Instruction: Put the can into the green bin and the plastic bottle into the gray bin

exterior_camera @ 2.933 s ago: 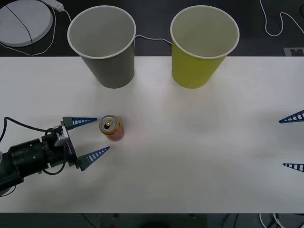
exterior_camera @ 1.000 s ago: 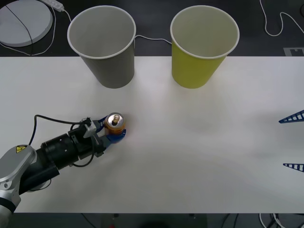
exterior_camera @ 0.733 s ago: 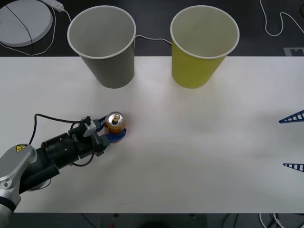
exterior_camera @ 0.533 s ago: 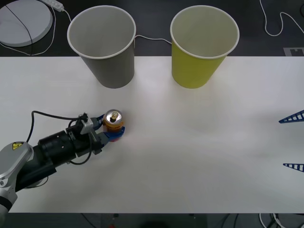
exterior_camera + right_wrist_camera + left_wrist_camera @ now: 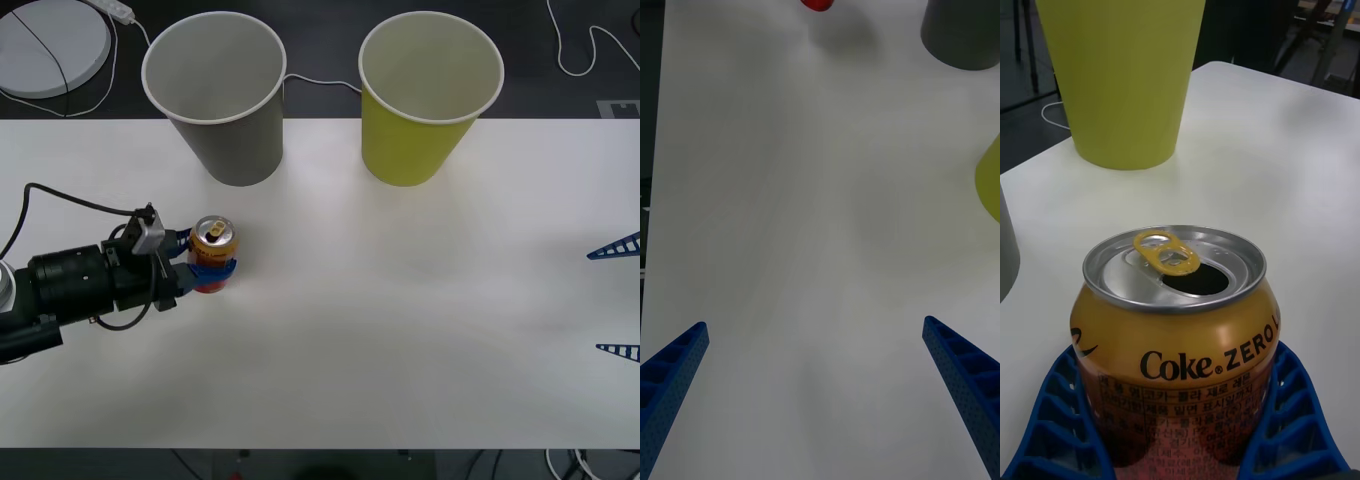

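Both blue fingers of my left gripper [image 5: 205, 272] were clamped around the can [image 5: 212, 253] (upright, its tab opened), above the white table [image 5: 400, 330] in front of the gray bin [image 5: 214, 95]. I had the right gripper [image 5: 615, 299] parked wide open, well right of the green bin [image 5: 430, 95].

A white worktop [image 5: 400, 330] spans the scene. Beyond its far edge lie a round white disc [image 5: 50, 45], and white cables [image 5: 580, 50] on the dark floor.
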Controlling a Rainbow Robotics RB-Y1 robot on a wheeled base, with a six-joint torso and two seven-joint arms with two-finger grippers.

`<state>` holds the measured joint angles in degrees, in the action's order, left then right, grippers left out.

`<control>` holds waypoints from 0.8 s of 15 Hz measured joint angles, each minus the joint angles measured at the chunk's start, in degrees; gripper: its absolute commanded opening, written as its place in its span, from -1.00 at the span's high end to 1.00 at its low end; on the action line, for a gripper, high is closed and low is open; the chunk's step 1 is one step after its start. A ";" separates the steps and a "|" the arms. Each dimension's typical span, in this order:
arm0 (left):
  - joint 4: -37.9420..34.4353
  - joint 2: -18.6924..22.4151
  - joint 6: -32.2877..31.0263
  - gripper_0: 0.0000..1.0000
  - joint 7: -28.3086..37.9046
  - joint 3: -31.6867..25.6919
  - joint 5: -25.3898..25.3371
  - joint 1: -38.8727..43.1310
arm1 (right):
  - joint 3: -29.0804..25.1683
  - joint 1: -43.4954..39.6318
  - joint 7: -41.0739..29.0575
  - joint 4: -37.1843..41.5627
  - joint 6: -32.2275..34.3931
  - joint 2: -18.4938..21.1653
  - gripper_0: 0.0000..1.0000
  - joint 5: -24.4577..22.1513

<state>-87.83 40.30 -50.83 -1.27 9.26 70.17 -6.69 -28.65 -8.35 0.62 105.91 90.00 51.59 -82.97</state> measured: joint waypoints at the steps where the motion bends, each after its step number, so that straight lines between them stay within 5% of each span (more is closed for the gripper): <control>1: -1.27 1.18 -0.81 1.00 2.10 -0.37 1.14 0.03 | 0.00 0.00 0.00 0.00 0.00 0.00 -1.00 0.00; 7: -13.89 5.71 -13.49 1.00 23.11 -9.96 13.86 0.06 | 0.00 0.00 0.00 0.00 0.00 0.00 -1.00 0.00; 12: -32.73 11.03 -21.39 1.00 48.30 -14.97 23.44 -0.38 | 0.00 0.00 0.00 0.00 0.00 0.00 -1.00 0.00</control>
<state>-120.56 51.33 -72.22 47.03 -5.71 93.61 -7.07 -28.65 -8.35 0.62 105.91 90.00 51.59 -82.97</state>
